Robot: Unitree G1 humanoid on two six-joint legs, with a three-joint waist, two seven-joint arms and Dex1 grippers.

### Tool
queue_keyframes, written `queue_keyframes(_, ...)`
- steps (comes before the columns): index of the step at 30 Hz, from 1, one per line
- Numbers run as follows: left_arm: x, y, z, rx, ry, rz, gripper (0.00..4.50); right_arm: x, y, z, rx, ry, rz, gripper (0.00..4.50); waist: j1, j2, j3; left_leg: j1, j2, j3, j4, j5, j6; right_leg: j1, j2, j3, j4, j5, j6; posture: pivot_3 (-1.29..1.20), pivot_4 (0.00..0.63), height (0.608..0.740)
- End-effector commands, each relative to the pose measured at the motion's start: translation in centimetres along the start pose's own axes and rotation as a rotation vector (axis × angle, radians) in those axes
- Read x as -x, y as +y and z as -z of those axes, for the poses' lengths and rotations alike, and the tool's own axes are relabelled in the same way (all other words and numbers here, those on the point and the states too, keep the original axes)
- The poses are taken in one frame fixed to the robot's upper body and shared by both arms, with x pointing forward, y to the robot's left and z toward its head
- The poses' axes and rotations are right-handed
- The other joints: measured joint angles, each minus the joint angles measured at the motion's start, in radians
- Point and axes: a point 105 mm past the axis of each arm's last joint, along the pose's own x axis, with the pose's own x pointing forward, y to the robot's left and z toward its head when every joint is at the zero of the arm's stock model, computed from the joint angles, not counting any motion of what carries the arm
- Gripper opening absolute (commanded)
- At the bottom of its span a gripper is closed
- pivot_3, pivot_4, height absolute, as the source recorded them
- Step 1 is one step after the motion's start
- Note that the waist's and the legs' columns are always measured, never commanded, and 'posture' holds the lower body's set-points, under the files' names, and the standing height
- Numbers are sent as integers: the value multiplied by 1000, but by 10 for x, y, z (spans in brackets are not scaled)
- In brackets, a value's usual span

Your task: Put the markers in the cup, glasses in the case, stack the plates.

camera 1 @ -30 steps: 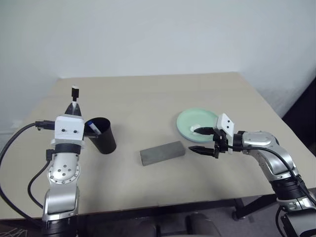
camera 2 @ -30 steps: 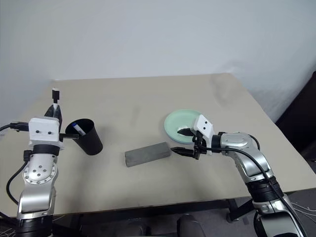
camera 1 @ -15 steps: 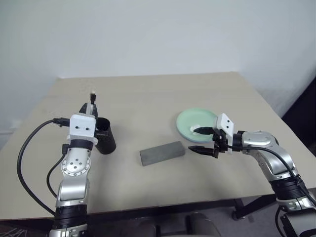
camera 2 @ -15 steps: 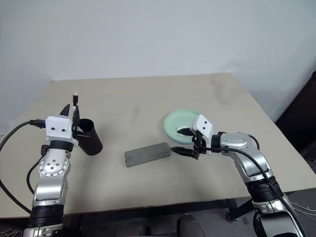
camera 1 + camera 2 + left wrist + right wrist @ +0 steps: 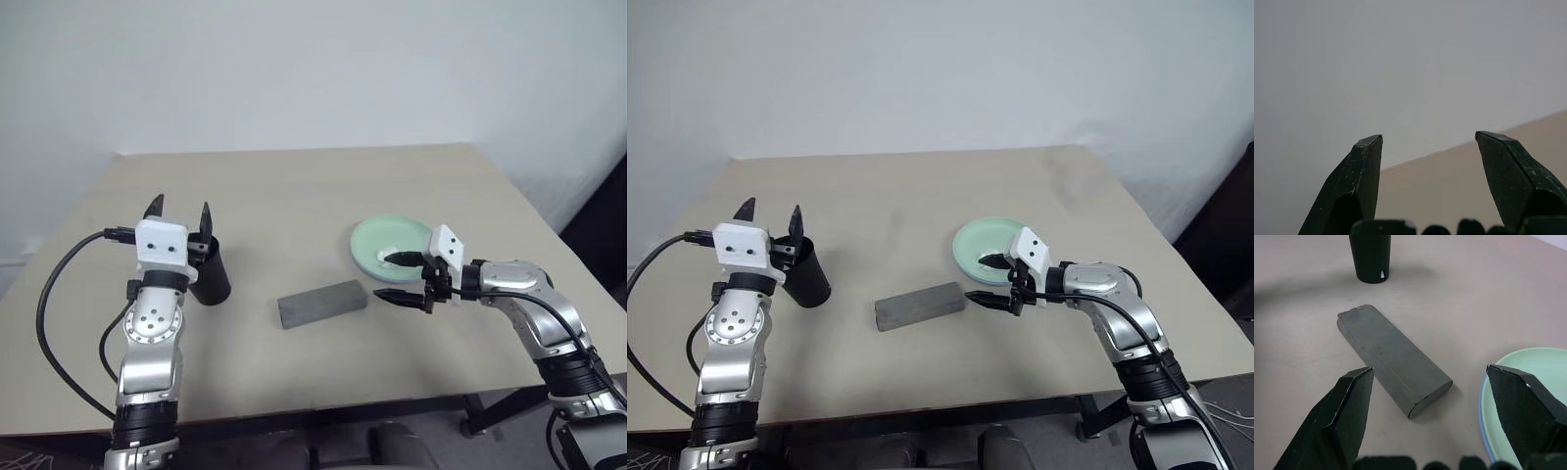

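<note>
cup (image 5: 209,276) | partly hidden behind left gripper (image 5: 179,209), contents unseen

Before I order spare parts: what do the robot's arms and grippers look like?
Both arms are silver metal with rounded joint housings and black segments lower down. Each ends in a white boxy wrist block carrying two black pointed jaws: left gripper, right gripper. Loose black cables loop from the left arm; a thinner black cable runs along the right forearm.
</note>
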Motion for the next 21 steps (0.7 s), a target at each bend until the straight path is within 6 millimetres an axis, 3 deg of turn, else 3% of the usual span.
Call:
queue_keyframes(1, -10, 5, -38, 99, -83, -29, 3194, 7, -9, -17, 33, -45, 26, 3996, 0, 0, 0, 0, 0, 0, 0, 0, 0, 0, 0, 0, 0, 0, 0, 0, 0, 740)
queue_keyframes(6, -16, -17, -57, 147, -83, 71, 3194, 17, -31, -7, 44, 0, 100, 3996, -1, 0, 0, 1, 0, 0, 1, 0, 0, 1, 0, 0, 0, 0, 0, 0, 0, 740)
queue_keyframes(11, -15, -31, -60, 222, -50, 203, 3194, 39, -51, -5, 54, 24, 179, 3996, -1, 0, 0, 1, 0, 0, 0, 0, 0, 1, 0, 0, 0, 0, 0, 0, 0, 740)
queue_keyframes(15, 6, -44, -50, 285, 44, 479, 3194, 62, -68, -1, 34, 41, 273, 3996, -7, 0, 0, 1, 0, 1, 0, 0, 0, 1, 1, 1, 0, 0, 0, 0, 0, 740)
queue_keyframes(21, 46, -52, -28, 234, 177, 788, 3194, 92, -85, 2, 3, 17, 343, 3996, -9, 0, 0, 1, 0, 2, -1, 0, 0, 0, 1, 1, 0, -1, -1, 0, 0, 740)
